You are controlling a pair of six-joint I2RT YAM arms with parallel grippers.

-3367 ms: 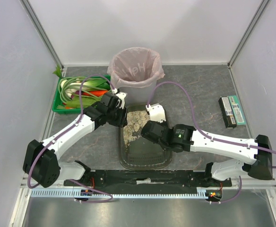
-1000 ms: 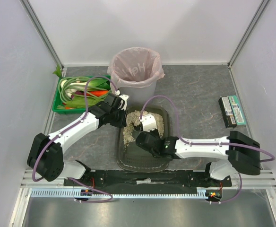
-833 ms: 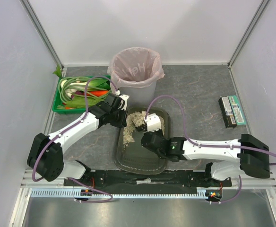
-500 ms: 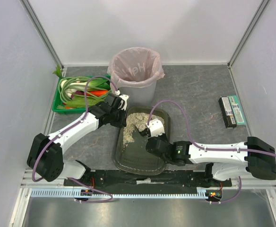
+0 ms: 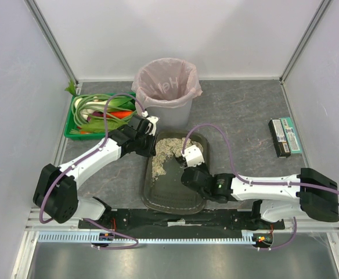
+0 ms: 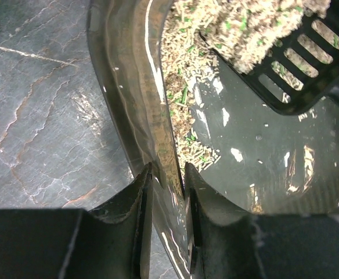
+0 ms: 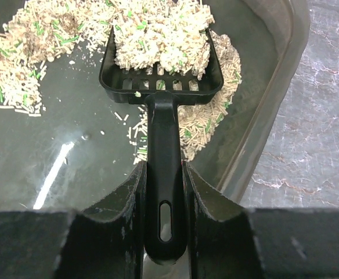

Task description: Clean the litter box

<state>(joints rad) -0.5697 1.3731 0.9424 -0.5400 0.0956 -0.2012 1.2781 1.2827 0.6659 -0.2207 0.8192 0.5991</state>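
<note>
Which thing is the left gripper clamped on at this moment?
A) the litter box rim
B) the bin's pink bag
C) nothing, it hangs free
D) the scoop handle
A: in the left wrist view the left gripper has one finger on each side of the litter box rim, while the scoop sits in the right gripper.

table (image 5: pixel 245 110): litter box (image 5: pixel 170 195), crate (image 5: pixel 69 127), bin (image 5: pixel 176 114) (maybe packets (image 5: pixel 286 137))
</note>
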